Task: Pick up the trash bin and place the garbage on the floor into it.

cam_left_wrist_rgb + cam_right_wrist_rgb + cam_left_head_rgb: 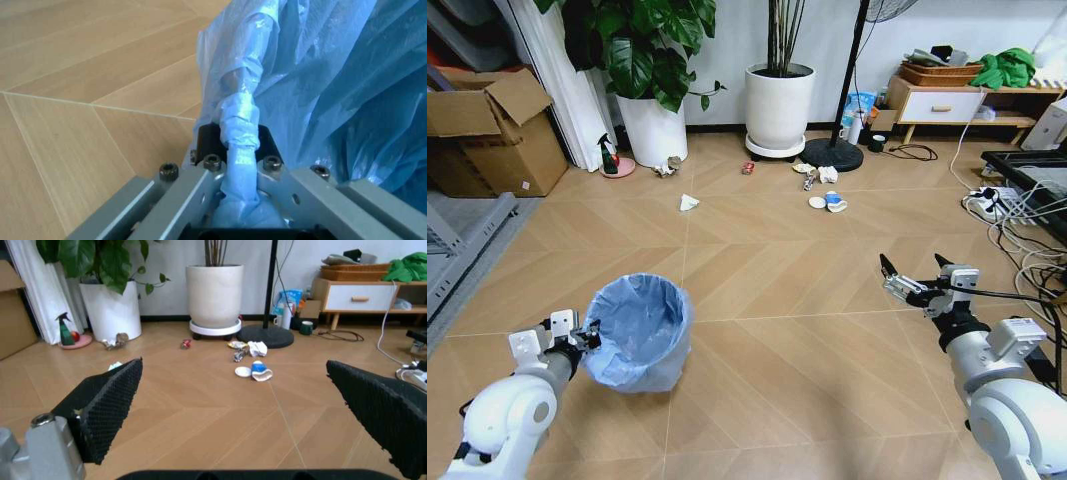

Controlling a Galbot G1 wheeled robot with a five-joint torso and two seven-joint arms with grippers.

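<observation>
The left gripper (587, 335) is clamped on the bag-wrapped rim of the small round trash bin lined with crinkly pale blue plastic (640, 330), low at the robot's left over the tan herringbone wood-look floor (777, 300). The right gripper (917, 270) hovers at the right, fingers spread apart and empty. Farther off, the scattered garbage (827, 200) lies near the tall white cylindrical plant pot (779, 105)

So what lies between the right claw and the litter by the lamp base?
Bare floor: in the right wrist view, nothing lies between the open right claw and the garbage.
</observation>
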